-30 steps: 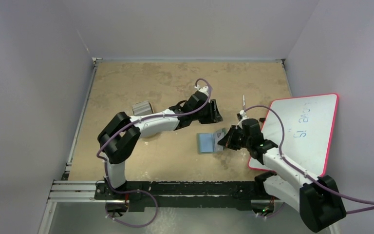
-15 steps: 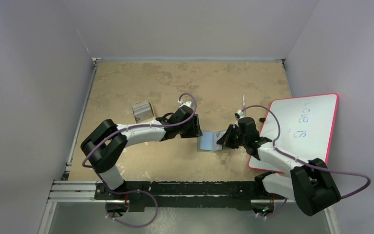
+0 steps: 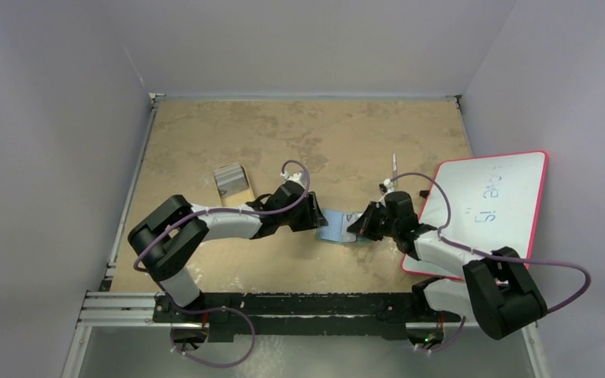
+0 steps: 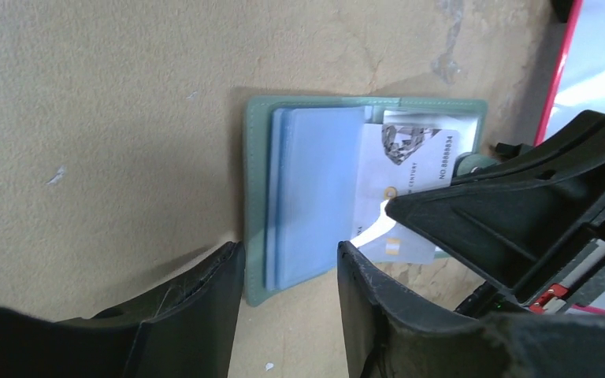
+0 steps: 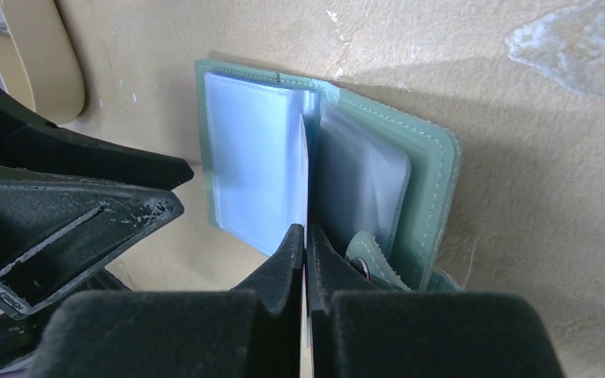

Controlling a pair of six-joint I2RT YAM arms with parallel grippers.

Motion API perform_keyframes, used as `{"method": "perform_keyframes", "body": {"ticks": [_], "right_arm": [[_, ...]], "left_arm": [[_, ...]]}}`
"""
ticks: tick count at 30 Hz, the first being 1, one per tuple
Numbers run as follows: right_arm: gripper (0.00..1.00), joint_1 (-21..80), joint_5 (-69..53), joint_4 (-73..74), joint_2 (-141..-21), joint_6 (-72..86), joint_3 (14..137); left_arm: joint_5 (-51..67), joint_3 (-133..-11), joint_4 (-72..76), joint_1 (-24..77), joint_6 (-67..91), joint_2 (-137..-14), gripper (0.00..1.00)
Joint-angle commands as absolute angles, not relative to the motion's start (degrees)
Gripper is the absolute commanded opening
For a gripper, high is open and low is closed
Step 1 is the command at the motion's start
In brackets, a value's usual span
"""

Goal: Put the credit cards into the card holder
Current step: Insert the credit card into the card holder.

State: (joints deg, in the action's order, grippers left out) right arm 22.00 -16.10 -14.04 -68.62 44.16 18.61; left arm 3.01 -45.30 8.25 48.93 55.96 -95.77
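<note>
The grey-green card holder lies open on the table, its bluish clear pockets facing up. My right gripper is shut on a pale credit card, held edge-on over the holder's middle fold. In the top view the right gripper is at the holder's right side. My left gripper is open and empty, its fingers either side of the holder's left pocket edge. In the top view it is at the holder's left side. More grey cards lie at the left.
A pink-edged whiteboard lies at the right, under the right arm. A tan tray sits left of the holder, under the grey cards. Grey walls close in the table on three sides.
My left arm has swung from behind the holder down to its left side, jaws open. My right gripper has moved slightly left with the card, over the holder.
</note>
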Motion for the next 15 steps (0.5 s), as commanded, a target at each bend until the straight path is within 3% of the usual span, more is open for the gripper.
{"method": "perform_keyframes", "body": {"ticks": [1, 10, 15], "right_arm": [[0.0, 21.8, -16.9, -15.8, -71.1, 44.4, 17.2], [0.0, 21.3, -22.8, -20.9, -74.3, 44.7, 18.6], [0.0, 21.3, -28.6, -26.6, -78.5, 44.9, 18.4]], "left_arm": [[6.1, -44.2, 16.1, 47.7, 58.1, -96.7, 0.44], [2.3, -43.8, 5.7, 47.5, 54.8, -93.9, 0.08], [-0.3, -40.9, 2.8, 47.6, 54.7, -90.5, 0.05]]}}
